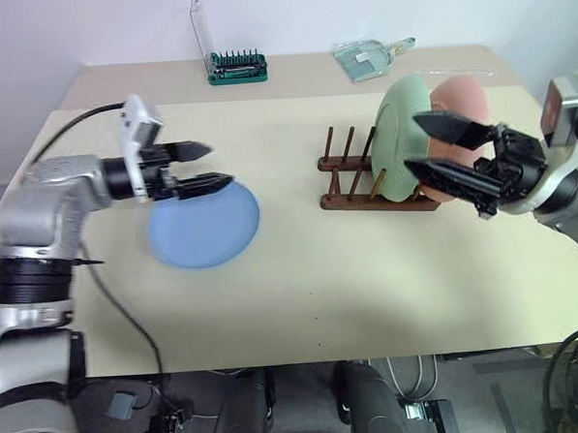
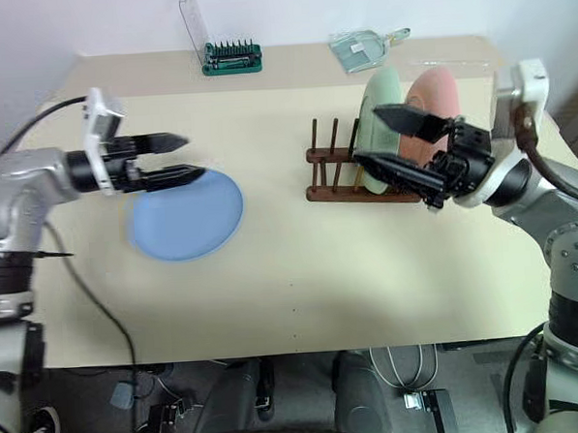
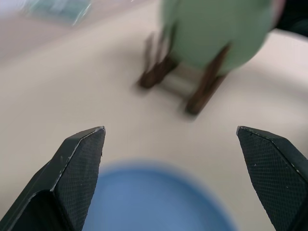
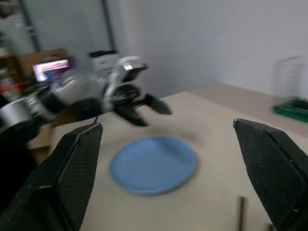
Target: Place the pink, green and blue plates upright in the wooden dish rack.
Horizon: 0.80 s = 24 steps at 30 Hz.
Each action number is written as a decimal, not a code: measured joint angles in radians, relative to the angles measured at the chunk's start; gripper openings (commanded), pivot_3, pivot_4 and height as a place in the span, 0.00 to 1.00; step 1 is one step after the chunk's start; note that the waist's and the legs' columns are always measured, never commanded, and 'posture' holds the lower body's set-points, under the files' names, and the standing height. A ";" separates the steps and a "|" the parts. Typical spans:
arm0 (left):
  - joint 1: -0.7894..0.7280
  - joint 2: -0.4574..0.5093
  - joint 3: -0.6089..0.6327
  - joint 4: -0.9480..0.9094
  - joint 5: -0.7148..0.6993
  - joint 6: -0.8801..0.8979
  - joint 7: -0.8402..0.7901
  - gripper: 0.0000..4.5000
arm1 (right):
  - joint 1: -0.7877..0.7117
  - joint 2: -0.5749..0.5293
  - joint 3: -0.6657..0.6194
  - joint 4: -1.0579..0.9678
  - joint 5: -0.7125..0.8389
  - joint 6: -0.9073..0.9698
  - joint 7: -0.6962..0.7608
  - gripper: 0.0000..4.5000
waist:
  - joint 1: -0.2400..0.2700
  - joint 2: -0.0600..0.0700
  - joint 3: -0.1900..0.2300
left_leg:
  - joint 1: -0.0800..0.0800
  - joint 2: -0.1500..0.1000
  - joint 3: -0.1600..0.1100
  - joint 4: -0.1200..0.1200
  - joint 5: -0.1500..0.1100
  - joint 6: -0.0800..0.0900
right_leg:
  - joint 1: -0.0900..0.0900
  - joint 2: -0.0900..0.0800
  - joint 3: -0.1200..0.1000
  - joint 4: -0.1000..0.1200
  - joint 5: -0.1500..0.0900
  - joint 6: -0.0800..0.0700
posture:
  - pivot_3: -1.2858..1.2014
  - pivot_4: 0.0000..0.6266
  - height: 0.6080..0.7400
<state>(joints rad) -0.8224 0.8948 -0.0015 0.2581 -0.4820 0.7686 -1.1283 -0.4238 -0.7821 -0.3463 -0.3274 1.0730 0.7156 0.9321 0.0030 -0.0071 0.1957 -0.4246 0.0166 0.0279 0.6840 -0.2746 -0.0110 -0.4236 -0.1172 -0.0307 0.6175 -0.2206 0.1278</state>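
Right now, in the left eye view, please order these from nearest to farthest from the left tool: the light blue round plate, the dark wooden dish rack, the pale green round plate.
1. Light blue round plate: flat on the table, just beneath the left tool.
2. Dark wooden dish rack: its bare pegs, toward the right.
3. Pale green round plate: upright in the rack, beyond those pegs.

2 head views look forward, down over counter (image 1: 303,303). Left wrist view faces rack (image 3: 192,89), right wrist view faces left gripper (image 4: 144,108); both share blue plate (image 4: 153,163).
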 measured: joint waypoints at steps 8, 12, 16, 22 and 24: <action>-0.367 0.103 -0.274 0.343 0.239 0.312 -0.020 1.00 | -0.071 0.074 0.094 0.071 -0.050 -0.029 0.024 0.99 | 0.011 -0.005 0.000 | -0.002 -0.001 0.000 0.001 0.000 0.000 | 0.000 0.000 -0.001 0.000 0.000 0.000 | 0.52 0.24 0.88; -0.469 0.039 -0.414 0.616 0.361 0.320 -0.098 1.00 | -0.085 0.094 0.106 0.105 -0.072 -0.040 0.031 0.99 | 0.007 -0.005 0.000 | -0.002 0.000 0.000 0.000 0.000 0.000 | -0.003 0.000 -0.001 0.001 -0.001 0.001 | 0.52 0.24 0.88; -0.539 -0.057 -0.437 0.855 0.432 0.332 -0.129 1.00 | -0.091 0.103 0.109 0.114 -0.088 -0.047 0.034 0.99 | 0.007 -0.007 0.001 | -0.003 0.000 0.000 0.000 0.000 0.000 | -0.003 0.000 -0.001 0.001 -0.001 0.001 | 0.52 0.24 0.88; -0.570 -0.131 -0.421 1.011 0.500 0.301 -0.143 1.00 | -0.088 0.108 0.105 0.104 -0.095 -0.045 0.008 0.99 | 0.007 -0.009 0.002 | -0.003 0.000 0.000 0.000 0.000 0.000 | -0.003 0.000 -0.001 0.001 -0.001 0.001 | 0.52 0.24 0.88; -0.570 -0.138 -0.416 1.035 0.527 0.267 -0.140 1.00 | -0.080 0.108 0.098 0.089 -0.091 -0.044 -0.005 0.99 | 0.007 -0.009 0.002 | -0.003 0.000 0.000 0.000 0.000 0.000 | -0.003 0.000 -0.001 0.002 -0.001 0.001 | 0.52 0.24 0.88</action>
<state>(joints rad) -1.3922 0.7563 -0.4173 1.2934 0.0451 1.0354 -1.2687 -0.5036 -0.6745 -0.2484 -0.2382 0.9824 0.6720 0.9266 0.0098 -0.0157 0.1976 -0.4277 0.0163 0.0278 0.6840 -0.2744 -0.0114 -0.4270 -0.1172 -0.0316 0.6192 -0.2211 0.1286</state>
